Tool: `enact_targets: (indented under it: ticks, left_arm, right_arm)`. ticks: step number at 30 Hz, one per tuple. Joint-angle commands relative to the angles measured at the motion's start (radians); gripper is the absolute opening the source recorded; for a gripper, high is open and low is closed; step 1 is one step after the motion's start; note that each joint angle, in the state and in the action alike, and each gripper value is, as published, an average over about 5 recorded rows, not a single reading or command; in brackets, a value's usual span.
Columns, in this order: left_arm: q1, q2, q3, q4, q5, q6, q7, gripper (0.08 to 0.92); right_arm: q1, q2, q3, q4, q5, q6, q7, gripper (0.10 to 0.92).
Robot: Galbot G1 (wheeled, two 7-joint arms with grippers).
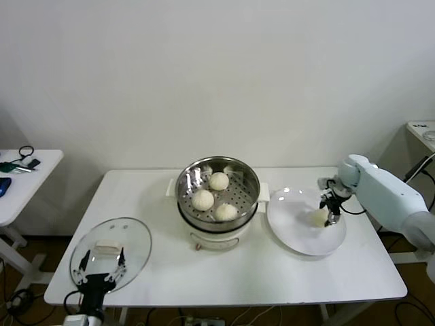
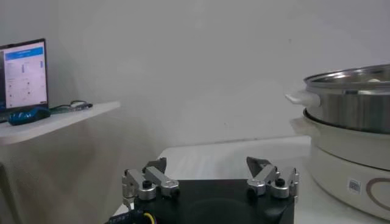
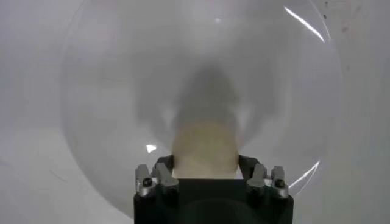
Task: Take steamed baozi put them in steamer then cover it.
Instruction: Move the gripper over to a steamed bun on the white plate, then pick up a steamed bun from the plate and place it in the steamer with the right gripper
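While last steamed baozi [image 1: 319, 216] is being clamped by right gripper [image 1: 331, 216] on plate [image 1: 299, 239] near right table edge, squashing or slipping is being risked. Three baozi are being held in steamer [image 1: 217, 195], mid-table; high rim is being risked on transfer. Left gripper [image 1: 100, 266], jaws spread, empty, is being parked over cover [image 1: 132, 238] at front-left corner.
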Motion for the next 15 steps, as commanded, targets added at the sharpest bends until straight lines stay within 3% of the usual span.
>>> enact_targets:
  ticks: [1, 7, 15]
  left_arm:
    - [0.002, 0.0, 0.002, -0.001, 0.002, -0.001, 0.0, 0.823]
    - [0.006, -0.001, 0.002, -0.002, 0.002, -0.002, 0.0, 0.823]
    - [0.002, -0.004, 0.011, -0.009, 0.002, -0.005, 0.002, 0.823]
  right_arm:
    - [0.002, 0.007, -0.014, -0.011, 0.025, 0.002, 0.002, 0.675]
    - [0.028, -0.007, -0.05, 0.02, 0.086, -0.014, 0.011, 0.654]
    - [0.276, -0.032, -0.276, 0.112, 0.351, -0.081, 0.03, 0.653]
